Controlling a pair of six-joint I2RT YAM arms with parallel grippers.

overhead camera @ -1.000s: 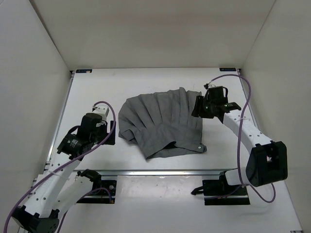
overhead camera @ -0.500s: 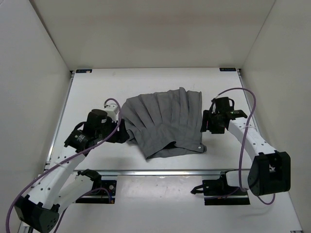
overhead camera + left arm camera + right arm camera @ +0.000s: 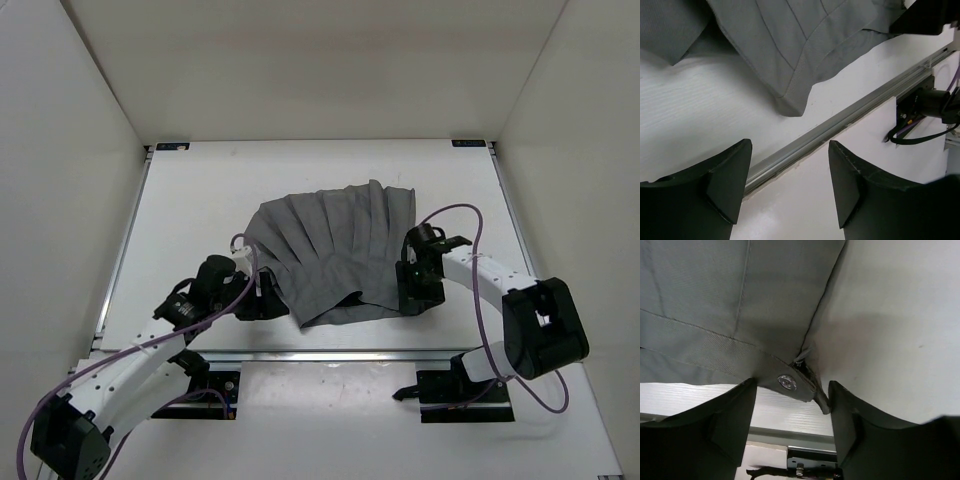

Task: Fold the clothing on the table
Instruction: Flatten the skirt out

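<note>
The grey pleated skirt (image 3: 335,255) lies spread out near the middle of the white table (image 3: 200,200), with its waistband (image 3: 705,347) running along the edge nearest the arms.

The left gripper (image 3: 790,187) hangs low at the skirt's near-left corner. Its two fingers (image 3: 722,187) are wide apart, and nothing sits between them but bare tabletop and the metal rail (image 3: 840,125) along the table's near edge. The fabric corner lies just ahead of the fingertips and touches neither of them.

The right gripper (image 3: 792,432) is down at the other end of the waistband, also with its jaws spread wide and gripping nothing. The small metal button (image 3: 786,381) sits just ahead of the gap between its fingertips, on the very end of the band. One finger comes close up to the band's lower edge, though I cannot tell whether it touches the cloth. The other finger is over bare table just beside the skirt's side edge.

Seen from above, the two grippers sit well apart, one at each near corner of the skirt.
</note>
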